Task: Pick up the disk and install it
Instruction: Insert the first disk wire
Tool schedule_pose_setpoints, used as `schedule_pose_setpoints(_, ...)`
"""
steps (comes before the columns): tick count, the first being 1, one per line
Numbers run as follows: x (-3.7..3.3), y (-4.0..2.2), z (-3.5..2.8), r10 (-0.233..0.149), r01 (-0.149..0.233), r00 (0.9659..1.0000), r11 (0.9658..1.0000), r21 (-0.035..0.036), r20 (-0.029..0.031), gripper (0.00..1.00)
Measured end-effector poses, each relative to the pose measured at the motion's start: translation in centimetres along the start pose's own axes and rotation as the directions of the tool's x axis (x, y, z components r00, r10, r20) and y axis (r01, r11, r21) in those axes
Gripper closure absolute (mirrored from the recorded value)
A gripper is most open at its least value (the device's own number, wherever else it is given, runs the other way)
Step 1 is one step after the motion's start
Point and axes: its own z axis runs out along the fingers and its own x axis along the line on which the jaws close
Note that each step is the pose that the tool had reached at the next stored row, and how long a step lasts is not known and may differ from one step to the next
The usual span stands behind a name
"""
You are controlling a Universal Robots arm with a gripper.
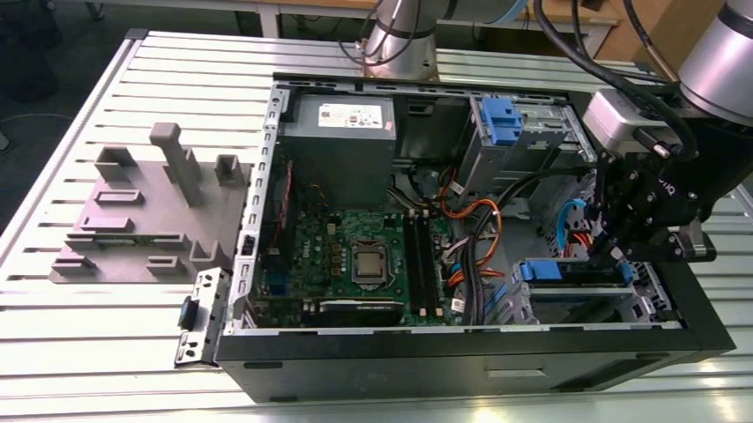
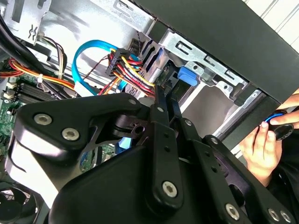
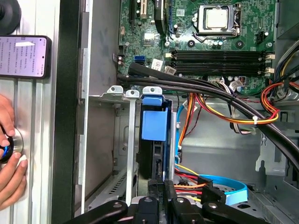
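Note:
The disk (image 1: 547,270) sits in the drive bay at the case's front corner, on the exterior view's right, its blue frame facing up. In the first wrist view the disk (image 3: 153,140) stands edge-on between the bay's metal walls, with its blue frame end toward the motherboard. My gripper (image 1: 608,256) hangs over that bay. Its black fingers (image 3: 169,193) lie close together, shut, with their tips at the disk's rear end by the cable plugs. The second wrist view has the gripper (image 2: 167,95) pointing at a blue latch (image 2: 188,74) on the bay.
Orange, red and blue cables (image 3: 219,184) crowd the space beside the bay. The motherboard (image 1: 353,256) and grey power supply (image 1: 341,119) fill the case. A person's hand (image 3: 9,161) rests outside the case wall by a phone (image 3: 23,57). A grey fixture (image 1: 141,211) stands on the table.

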Motion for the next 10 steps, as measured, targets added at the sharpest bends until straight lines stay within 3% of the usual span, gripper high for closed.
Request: schedule_pose_setpoints(10, -0.04, 0.0, 0.31, 0.001, -0.001, 1.0, 1.0, 0.0001, 0.0008, 0.83)
